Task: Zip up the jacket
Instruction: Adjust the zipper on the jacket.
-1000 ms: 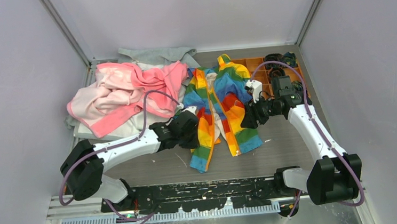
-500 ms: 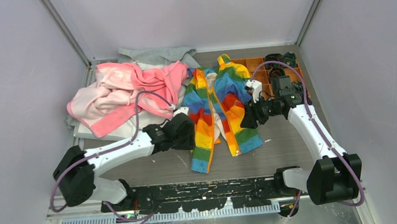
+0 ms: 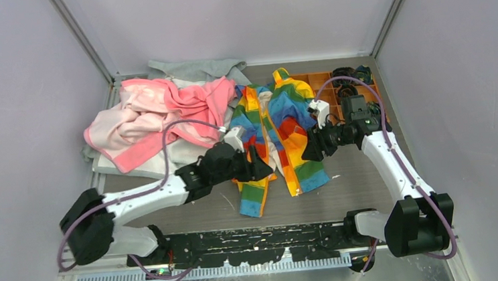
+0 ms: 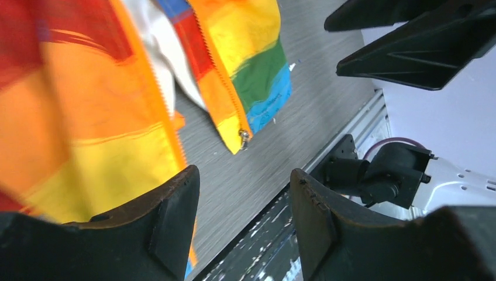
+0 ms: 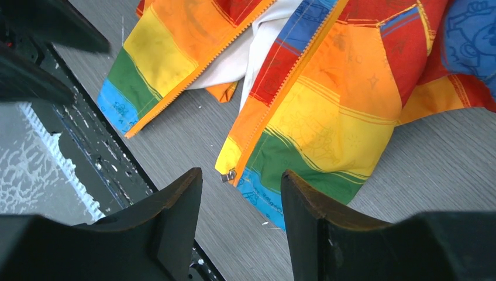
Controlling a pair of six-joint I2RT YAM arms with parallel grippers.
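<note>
At the left gripper (image 4: 244,175): spread apart, nothing clamped, only bare table (image 4: 327,105) showing between the two dark fingers. From overhead, poised over the lower half of the left front panel of the jacket (image 3: 279,131). Given by the left wrist alone: that panel close and blurred, orange and yellow stripes filling the near side, orange zipper teeth running down its edge, cream lining just past them. Beyond the lining, at the bottom corner of the other panel, a small metal zipper pull (image 4: 243,137) resting on the table, well clear of the fingers.

At the right gripper (image 5: 241,175): parted as well, and empty. From overhead, just beside the jacket's right edge, level with its lower stripes. Given by the right wrist alone: a sharp look down onto the right panel's green and blue hem, with the same pull at its corner. Too small to make out from above.

Of the jacket itself: spread flat and unzipped mid-table, collar away from the arm bases, hem toward them, panels fallen apart.

Left of the jacket, touching its sleeve, a heaped pink garment (image 3: 157,114). Behind that, a grey garment (image 3: 194,69). Right of the jacket's collar, an orange tray (image 3: 319,80). None of these three in either wrist view.
</note>
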